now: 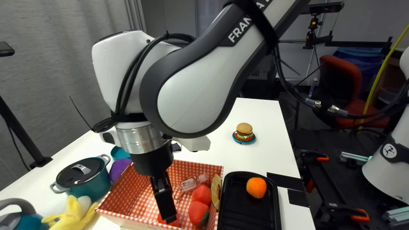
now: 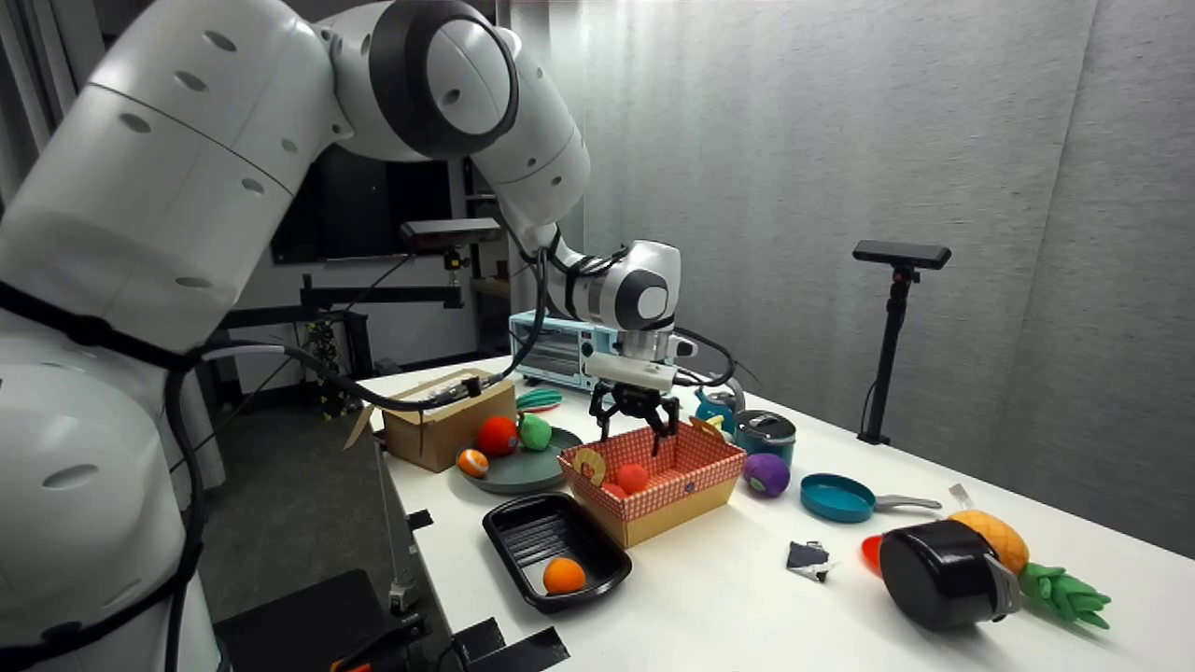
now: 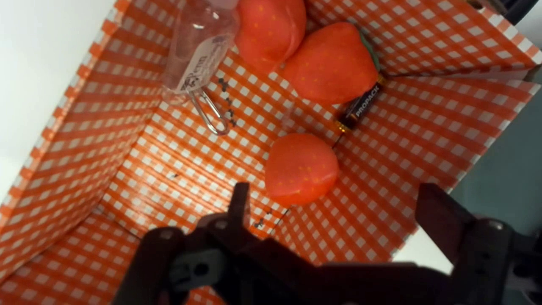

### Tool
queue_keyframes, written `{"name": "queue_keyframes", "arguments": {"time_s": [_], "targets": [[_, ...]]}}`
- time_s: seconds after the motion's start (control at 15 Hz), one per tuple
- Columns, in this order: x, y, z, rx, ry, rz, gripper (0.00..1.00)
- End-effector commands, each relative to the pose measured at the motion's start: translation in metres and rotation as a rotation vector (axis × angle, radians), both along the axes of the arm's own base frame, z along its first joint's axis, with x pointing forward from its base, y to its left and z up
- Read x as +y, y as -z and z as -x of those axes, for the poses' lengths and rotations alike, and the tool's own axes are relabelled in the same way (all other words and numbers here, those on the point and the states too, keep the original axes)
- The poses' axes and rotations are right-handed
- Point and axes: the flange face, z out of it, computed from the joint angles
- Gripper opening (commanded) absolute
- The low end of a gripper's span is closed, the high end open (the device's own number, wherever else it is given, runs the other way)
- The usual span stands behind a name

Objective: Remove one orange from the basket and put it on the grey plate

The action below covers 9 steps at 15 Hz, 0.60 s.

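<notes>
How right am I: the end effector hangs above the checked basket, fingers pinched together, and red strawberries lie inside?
Not quite: the wrist view shows the fingers spread apart, not together. The end effector does hang above the checked basket, with red strawberries inside.

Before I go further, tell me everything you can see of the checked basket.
The basket is shallow, rectangular and open-topped, with flared walls in orange-red and white check; outside, a plain tan band runs below. It looks like card, with a yellowish tab at an end. It stands upright on the white table. Inside lie three red strawberries, a clear bottle, a metal clip and a battery. The open gripper hangs over it; whether the black tray touches it is unclear.
</notes>
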Motion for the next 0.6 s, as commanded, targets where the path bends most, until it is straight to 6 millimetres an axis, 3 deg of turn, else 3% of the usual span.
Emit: {"name": "queue_keyframes", "arguments": {"time_s": [0.0,0.53], "targets": [[0.002,0.009,-0.013,-0.012,-0.021,-0.034,1.00],[-0.007,0.040,-0.014,0.014,-0.018,-0.039,1.00]]}}
